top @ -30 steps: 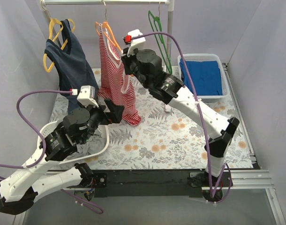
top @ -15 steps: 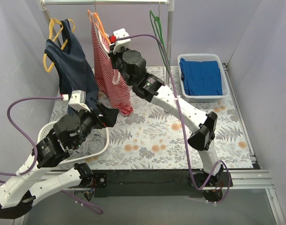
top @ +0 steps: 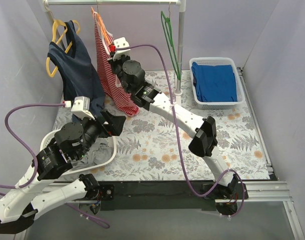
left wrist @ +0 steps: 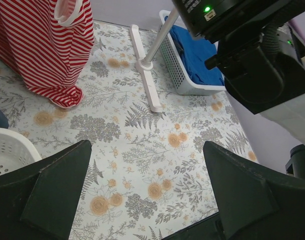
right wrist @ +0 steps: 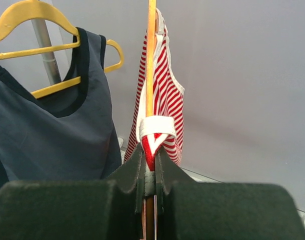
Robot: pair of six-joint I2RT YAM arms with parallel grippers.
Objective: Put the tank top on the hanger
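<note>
The red and white striped tank top (top: 111,82) hangs on the orange hanger (top: 99,20) at the back left, just under the rail. My right gripper (top: 114,54) is shut on the hanger's lower arm together with the top's white-trimmed strap. In the right wrist view the orange hanger (right wrist: 151,60) runs up from between the shut fingers of my right gripper (right wrist: 150,161), with the tank top (right wrist: 168,105) draped over it. My left gripper (top: 114,122) is open and empty, high over the table. In the left wrist view the gripper (left wrist: 147,192) faces the tank top's hem (left wrist: 42,55) from a distance.
A navy tank top (top: 77,70) on a yellow hanger (top: 60,30) hangs just left of the striped one. A green hanger (top: 168,35) hangs by the rack post (top: 181,45). A white basket with blue cloth (top: 216,82) stands at the back right. A white laundry basket (top: 105,155) sits under my left arm.
My right arm has carried the hanger with the tank top leftwards along the rail. My left gripper has drawn back a little to the left, staying open.
</note>
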